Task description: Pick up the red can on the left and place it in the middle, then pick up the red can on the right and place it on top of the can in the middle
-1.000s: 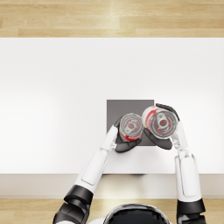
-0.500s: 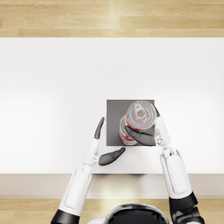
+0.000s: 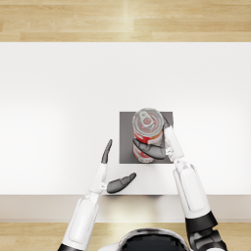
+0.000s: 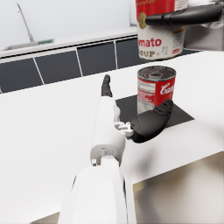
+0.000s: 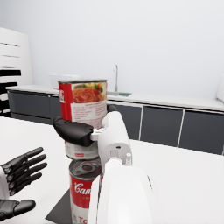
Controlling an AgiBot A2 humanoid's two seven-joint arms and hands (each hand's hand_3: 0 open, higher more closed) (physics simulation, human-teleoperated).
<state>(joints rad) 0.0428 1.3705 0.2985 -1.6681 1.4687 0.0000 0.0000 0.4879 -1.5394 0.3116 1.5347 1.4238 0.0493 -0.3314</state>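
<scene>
A red soup can (image 4: pixel 155 92) stands upright on the dark grey mat (image 3: pixel 126 142) in the middle of the white table. My right hand (image 3: pixel 156 147) grips a second red can (image 3: pixel 147 125) and holds it in the air just above the standing one; in the left wrist view a gap shows between the lifted can (image 4: pixel 160 28) and the lower can's lid. In the right wrist view the held can (image 5: pixel 83 111) hangs over the lower can (image 5: pixel 85 188). My left hand (image 3: pixel 112 171) is open with its fingers apart, left of the mat and holding nothing.
The white table (image 3: pixel 59 98) stretches wide to the left, right and back. Its front edge (image 3: pixel 49 195) runs just below my hands. Dark cabinets (image 4: pixel 61 65) and a counter with a tap stand in the background.
My left hand let go of the middle can and drew back to the left and toward me. The right hand carried its can leftward to above the middle can.
</scene>
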